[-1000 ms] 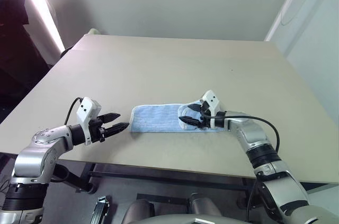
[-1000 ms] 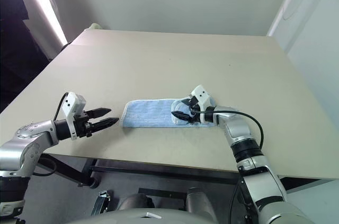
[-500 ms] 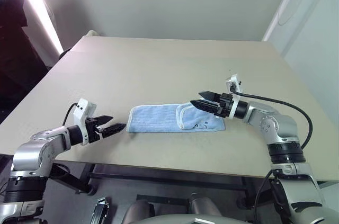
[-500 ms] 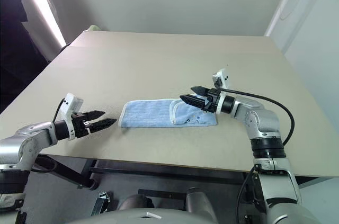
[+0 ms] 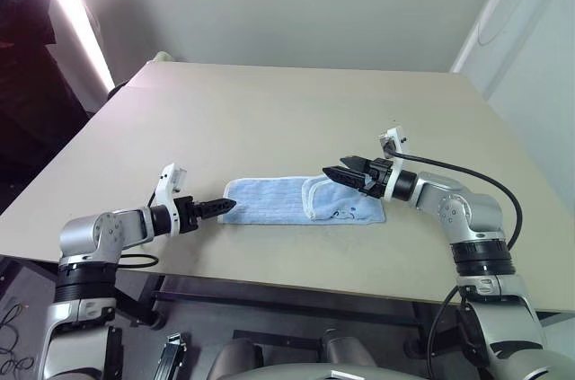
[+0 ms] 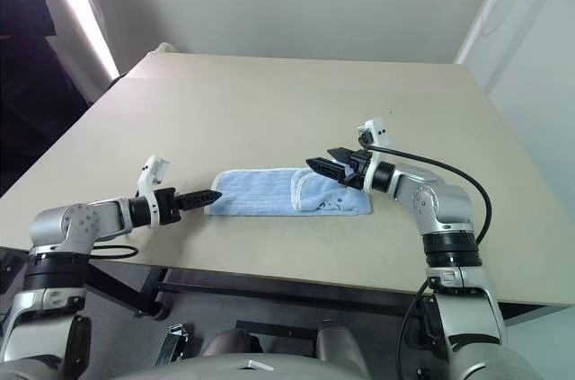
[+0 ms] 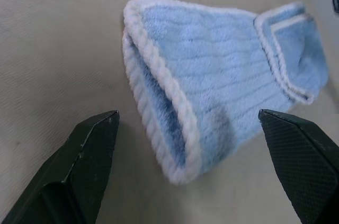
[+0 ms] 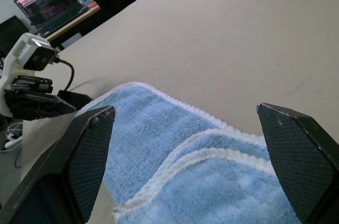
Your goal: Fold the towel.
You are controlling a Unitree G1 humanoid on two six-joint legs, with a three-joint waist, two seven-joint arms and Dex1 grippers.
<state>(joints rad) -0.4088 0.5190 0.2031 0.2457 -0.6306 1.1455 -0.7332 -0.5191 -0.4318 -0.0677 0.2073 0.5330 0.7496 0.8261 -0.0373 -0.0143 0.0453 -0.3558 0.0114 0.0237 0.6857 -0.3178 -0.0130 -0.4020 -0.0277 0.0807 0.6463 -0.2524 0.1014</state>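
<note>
The towel (image 5: 301,201) lies flat on the table (image 5: 296,119), near the front edge, folded into a long narrow strip running left to right. Its right end is doubled back over itself, the white-stitched edge curving across the blue pile. A small dark mark sits near the right end, too small to read.

The left gripper (image 5: 220,207) reaches in low from the left, forearm nearly level with the tabletop, its black tips just beside the strip's left end. In the left wrist view its two fingers (image 7: 79,166) stand wide apart on either side of that rolled end and hold nothing.

The right gripper (image 5: 343,172) hovers above the folded-back right end, pointing leftward and slightly down, elbow bent out to the right. Its fingers (image 8: 85,155) are likewise spread wide and empty, clear of the cloth.

The layers beneath the fold are hidden.
</note>
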